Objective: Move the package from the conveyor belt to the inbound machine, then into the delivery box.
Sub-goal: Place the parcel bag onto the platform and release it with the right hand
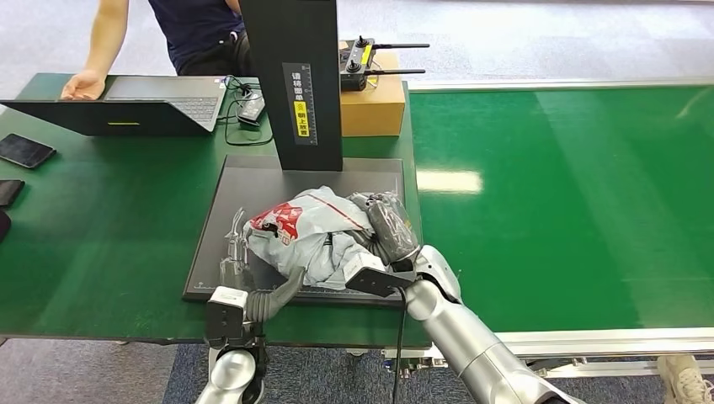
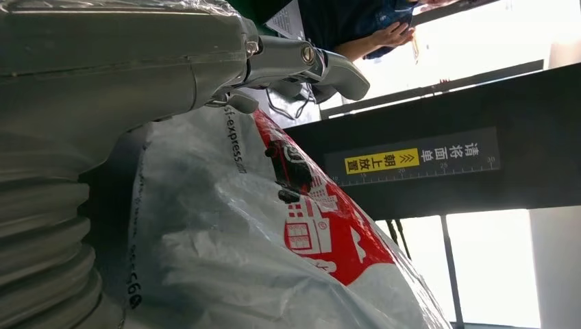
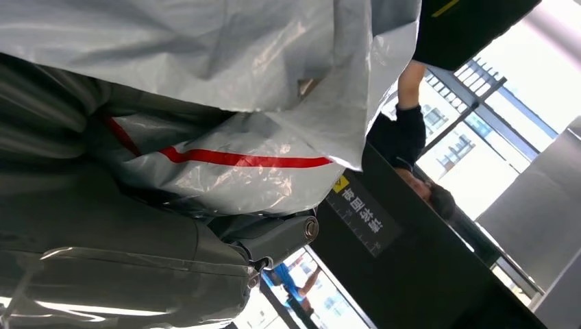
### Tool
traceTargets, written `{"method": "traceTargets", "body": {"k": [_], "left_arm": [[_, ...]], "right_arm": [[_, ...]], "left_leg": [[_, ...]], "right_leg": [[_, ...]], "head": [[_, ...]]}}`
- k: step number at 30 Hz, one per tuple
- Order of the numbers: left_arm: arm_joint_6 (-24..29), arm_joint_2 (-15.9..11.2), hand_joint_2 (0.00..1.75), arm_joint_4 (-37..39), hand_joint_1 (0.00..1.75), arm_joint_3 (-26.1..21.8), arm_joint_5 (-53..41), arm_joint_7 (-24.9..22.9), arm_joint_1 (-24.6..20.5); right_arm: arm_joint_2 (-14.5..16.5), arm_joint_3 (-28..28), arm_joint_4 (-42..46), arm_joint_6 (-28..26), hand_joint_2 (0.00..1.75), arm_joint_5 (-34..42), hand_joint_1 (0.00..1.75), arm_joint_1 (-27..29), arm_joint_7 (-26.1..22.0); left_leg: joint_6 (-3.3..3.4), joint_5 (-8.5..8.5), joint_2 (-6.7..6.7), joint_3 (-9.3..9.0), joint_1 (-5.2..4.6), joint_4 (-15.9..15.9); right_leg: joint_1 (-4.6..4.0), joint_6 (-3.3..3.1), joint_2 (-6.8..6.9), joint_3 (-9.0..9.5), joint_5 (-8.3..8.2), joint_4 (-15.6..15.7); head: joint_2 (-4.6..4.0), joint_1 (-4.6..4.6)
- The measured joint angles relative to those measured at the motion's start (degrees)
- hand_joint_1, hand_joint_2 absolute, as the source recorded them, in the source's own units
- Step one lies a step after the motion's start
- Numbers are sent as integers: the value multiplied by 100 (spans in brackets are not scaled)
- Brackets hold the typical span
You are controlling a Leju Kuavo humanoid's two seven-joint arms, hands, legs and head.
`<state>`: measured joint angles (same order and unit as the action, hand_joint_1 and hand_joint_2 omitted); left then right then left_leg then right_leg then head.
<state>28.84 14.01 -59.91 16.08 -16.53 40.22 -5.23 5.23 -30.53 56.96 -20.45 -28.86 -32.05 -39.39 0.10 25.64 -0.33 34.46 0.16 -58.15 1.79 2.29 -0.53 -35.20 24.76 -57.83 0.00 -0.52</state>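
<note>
The package [image 1: 316, 231], a crumpled grey plastic bag with red print, lies on the black platform [image 1: 253, 181] of the inbound machine, in front of its dark upright column [image 1: 295, 76]. My left hand [image 1: 236, 252] presses against its left side, and my right hand [image 1: 389, 225] against its right side, so the bag is clasped between them. The left wrist view has the bag [image 2: 274, 233] tight against the left hand [image 2: 137, 68], with a finger reaching over it. In the right wrist view the bag [image 3: 226, 89] drapes over the right hand [image 3: 137, 260].
The green conveyor belt [image 1: 572, 202] runs along the right of the machine. Behind the machine are a cardboard box [image 1: 375, 105] with a remote controller [image 1: 358, 63] on it. A laptop [image 1: 143, 105], a phone [image 1: 25, 150] and a person [image 1: 185, 29] are at the back left.
</note>
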Motion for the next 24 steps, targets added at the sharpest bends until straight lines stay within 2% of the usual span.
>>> {"method": "traceTargets", "body": {"k": [5,9,15,16,19,20,24], "left_arm": [[113,-51,175,0,0,95,122,0,2],[130,-104,175,1,0,163,188,0,2],[117,-163,175,30,0,261,209,0,-4],[117,-169,175,38,0,272,211,0,-7],[126,-182,175,63,0,313,214,0,-20],[129,-186,175,73,0,326,215,0,-22],[93,-195,175,108,0,345,193,0,-27]], "right_arm": [[44,-185,-313,5,175,177,161,-64,-35],[39,-217,-771,-29,175,209,151,-169,-15],[-95,-154,-1647,-308,175,-61,145,-273,455],[-125,-139,-1773,-437,175,-165,137,-278,569],[-182,-63,-2136,-761,175,-460,30,-310,989],[-199,-27,-2244,-799,175,-521,0,-328,1126],[-251,147,-2584,-923,175,-735,0,-438,1563]], "left_leg": [[0,0,-1,0,0,0],[0,0,-1,-2,0,-1],[2,-1,0,-4,-1,-4],[2,-1,0,-4,-1,-4],[2,-1,0,-4,-1,-4],[2,-1,-1,-4,-1,-4],[2,-1,0,-6,-1,-4]], "right_leg": [[0,0,1,0,0,0],[0,0,1,0,0,0],[1,0,1,2,-1,1],[1,0,0,2,-1,1],[1,0,1,2,-1,1],[1,0,1,2,-1,1],[1,0,1,2,-1,1]], "head": [[0,0],[0,1],[0,1],[0,1],[0,1],[0,1],[0,1]]}}
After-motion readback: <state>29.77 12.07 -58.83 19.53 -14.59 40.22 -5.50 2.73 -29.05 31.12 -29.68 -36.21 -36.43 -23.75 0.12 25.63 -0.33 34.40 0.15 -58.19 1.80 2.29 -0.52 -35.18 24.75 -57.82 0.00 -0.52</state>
